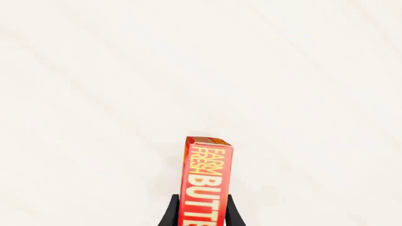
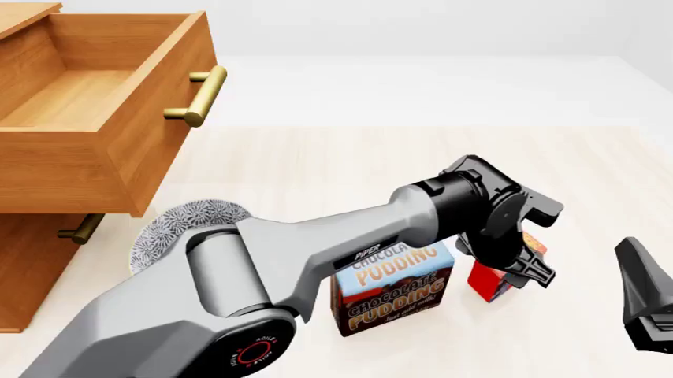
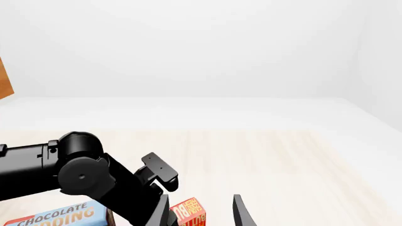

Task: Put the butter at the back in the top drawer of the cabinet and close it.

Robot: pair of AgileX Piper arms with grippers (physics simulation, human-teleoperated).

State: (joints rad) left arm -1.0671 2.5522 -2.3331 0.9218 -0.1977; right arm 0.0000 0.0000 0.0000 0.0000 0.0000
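My left gripper (image 2: 518, 270) is shut on the butter (image 2: 487, 280), a small red box with yellow lettering, just right of the pudding box. In the left wrist view the butter (image 1: 207, 181) stands on end between the black fingers (image 1: 171, 212), over the pale table. It also shows in the right wrist view (image 3: 189, 213). The top drawer (image 2: 116, 110) of the cabinet (image 2: 31, 276) is pulled out at the far left, its light-wood inside bare. My right gripper (image 2: 644, 295) is open and empty at the right edge.
The blue-and-brown Chocolate Pudding box (image 2: 395, 290) stands under my left forearm. A grey patterned bowl (image 2: 173, 224) sits in front of the cabinet, below the open drawer. The lower drawer's brass handle (image 2: 79, 228) shows under it.
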